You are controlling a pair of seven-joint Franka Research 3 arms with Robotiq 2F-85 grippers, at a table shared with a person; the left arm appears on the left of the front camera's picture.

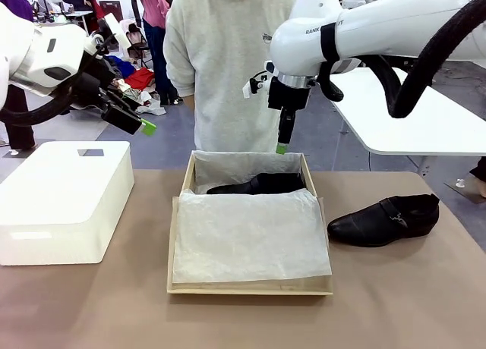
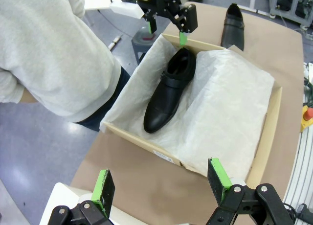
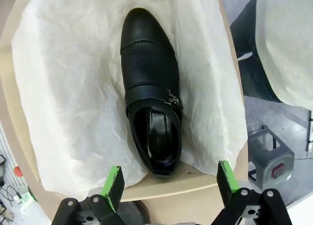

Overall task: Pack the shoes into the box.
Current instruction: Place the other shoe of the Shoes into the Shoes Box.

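Tan cardboard box (image 1: 250,287) mid-table (image 1: 91,303) holds 1 black shoe (image 1: 262,184) on tissue (image 1: 250,243) by its far wall; the 2nd shoe (image 1: 386,220) lies right of it. Left wrist view: left gripper (image 2: 160,178) spread, empty, well apart from the box. Right wrist view: right gripper (image 3: 170,178) spread, empty, above the boxed shoe's heel.

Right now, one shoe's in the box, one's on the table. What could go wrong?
1. The tissue paper drapes over the near half of the box; the second shoe may land on it and crush it.
2. The open right hand hangs close above the packed shoe; moving sideways low could drag it.
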